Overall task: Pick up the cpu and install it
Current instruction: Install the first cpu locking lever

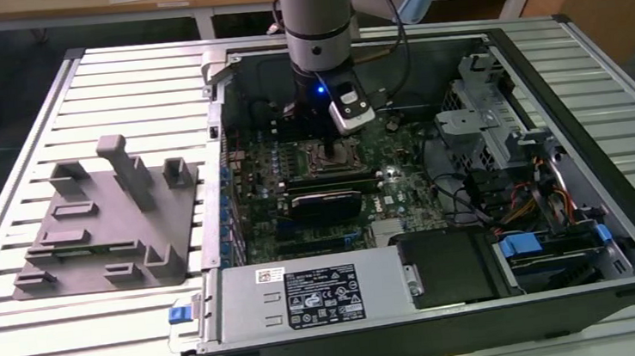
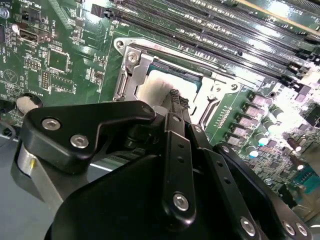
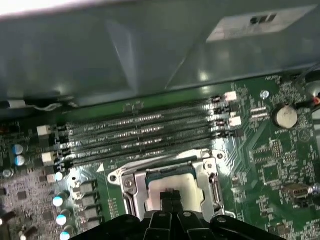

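Observation:
The cpu (image 2: 156,85) is a pale silvery square lying flat inside the motherboard socket's metal frame (image 2: 131,64), whose frame (image 3: 125,183) also surrounds the cpu (image 3: 172,183) in the first wrist view. My gripper (image 2: 175,98) hangs straight over the socket with its two thin fingers pressed together, their tips at the middle of the chip's top; whether they touch it is unclear. From the exterior view, the gripper (image 1: 331,145) reaches down into the open computer case (image 1: 598,231) over the socket (image 1: 335,156).
Memory slots (image 3: 135,135) run beside the socket. A black block (image 1: 326,201) lies nearer the case's front, beyond it the power supply (image 1: 316,295). A drive cage and cables (image 1: 486,137) fill the exterior view's right. A grey fixture (image 1: 103,223) stands on the slatted table (image 1: 67,338).

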You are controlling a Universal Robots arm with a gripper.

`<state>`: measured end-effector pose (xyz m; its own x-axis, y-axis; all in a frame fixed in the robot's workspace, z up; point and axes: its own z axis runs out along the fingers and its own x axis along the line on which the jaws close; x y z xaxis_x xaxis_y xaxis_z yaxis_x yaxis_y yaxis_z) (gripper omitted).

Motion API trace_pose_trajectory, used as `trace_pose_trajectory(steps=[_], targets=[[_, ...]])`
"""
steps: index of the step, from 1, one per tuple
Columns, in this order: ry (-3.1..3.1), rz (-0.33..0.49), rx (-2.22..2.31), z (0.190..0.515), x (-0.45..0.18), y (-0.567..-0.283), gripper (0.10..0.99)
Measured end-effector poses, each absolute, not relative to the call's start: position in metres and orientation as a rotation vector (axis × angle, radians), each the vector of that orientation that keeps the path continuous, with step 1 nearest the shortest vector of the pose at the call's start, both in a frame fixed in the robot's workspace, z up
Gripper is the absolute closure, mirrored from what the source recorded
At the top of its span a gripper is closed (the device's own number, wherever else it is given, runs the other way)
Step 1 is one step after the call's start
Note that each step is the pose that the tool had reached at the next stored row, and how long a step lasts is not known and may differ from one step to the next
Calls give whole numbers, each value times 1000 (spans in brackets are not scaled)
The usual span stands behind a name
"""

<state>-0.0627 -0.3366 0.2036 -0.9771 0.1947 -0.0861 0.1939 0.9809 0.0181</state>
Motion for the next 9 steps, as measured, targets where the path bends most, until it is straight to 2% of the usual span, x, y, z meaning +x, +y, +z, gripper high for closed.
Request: trace_pose_trajectory(steps=[9], targets=[[3039,13,296,209,-63,-337,980]])
